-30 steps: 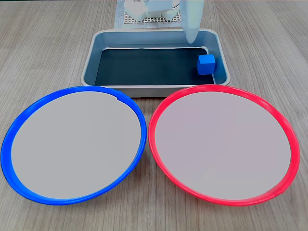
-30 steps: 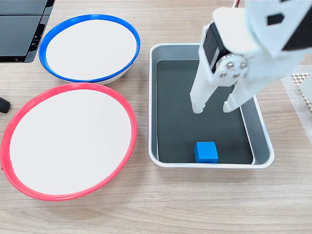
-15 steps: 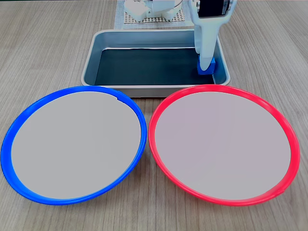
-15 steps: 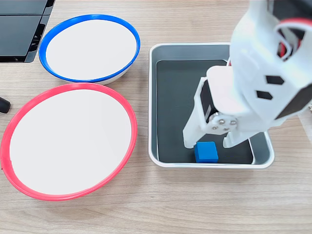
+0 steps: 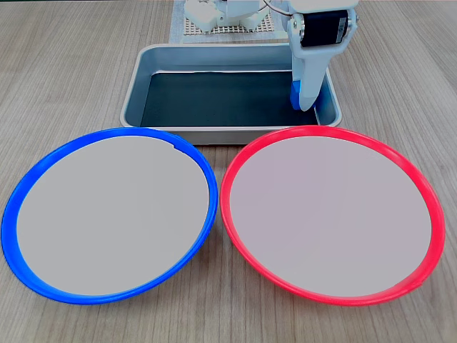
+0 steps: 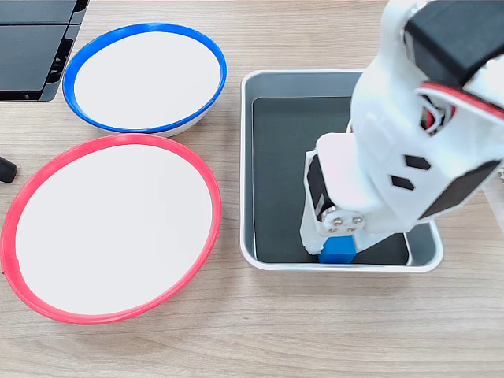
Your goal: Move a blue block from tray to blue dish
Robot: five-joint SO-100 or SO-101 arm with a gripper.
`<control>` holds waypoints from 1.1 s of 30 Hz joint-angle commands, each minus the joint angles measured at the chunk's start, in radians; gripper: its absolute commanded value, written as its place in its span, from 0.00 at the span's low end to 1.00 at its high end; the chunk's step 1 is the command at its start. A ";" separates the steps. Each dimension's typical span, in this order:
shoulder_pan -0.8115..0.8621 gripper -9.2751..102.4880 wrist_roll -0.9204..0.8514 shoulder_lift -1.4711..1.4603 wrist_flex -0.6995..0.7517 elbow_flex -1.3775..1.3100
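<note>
The blue block (image 6: 337,252) rests on the dark floor of the silver tray (image 6: 246,157), in the corner closest to the red dish. My gripper (image 6: 337,246) has come down over it, with a white finger against each side, shut on the block. In the other fixed view the gripper (image 5: 305,100) covers the block (image 5: 294,94) except for a blue sliver at the right end of the tray (image 5: 136,93). The blue dish (image 5: 28,179) lies in front of the tray's left half, and it appears as the blue dish (image 6: 94,47) at the upper left.
A red-rimmed dish (image 5: 428,207) sits beside the blue one, and is the red-rimmed dish (image 6: 31,181) at the lower left. A black flat device (image 6: 31,47) lies at the top left corner. A white mesh mat (image 5: 191,28) carries the arm's base behind the tray.
The arm swung to the tray's end and dropped onto the block. Its fingers, wide apart a second ago, straddled the cube and have since closed on it.
</note>
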 commanded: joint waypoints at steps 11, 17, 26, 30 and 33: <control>0.212 0.08 -0.127 0.198 0.229 -0.216; 0.413 0.08 -0.330 0.261 0.118 -0.298; 0.607 0.08 -0.765 0.080 -0.548 -0.261; 0.643 0.08 -1.006 -0.123 -0.704 -0.291; 0.657 0.08 -1.121 -0.232 -0.681 -0.336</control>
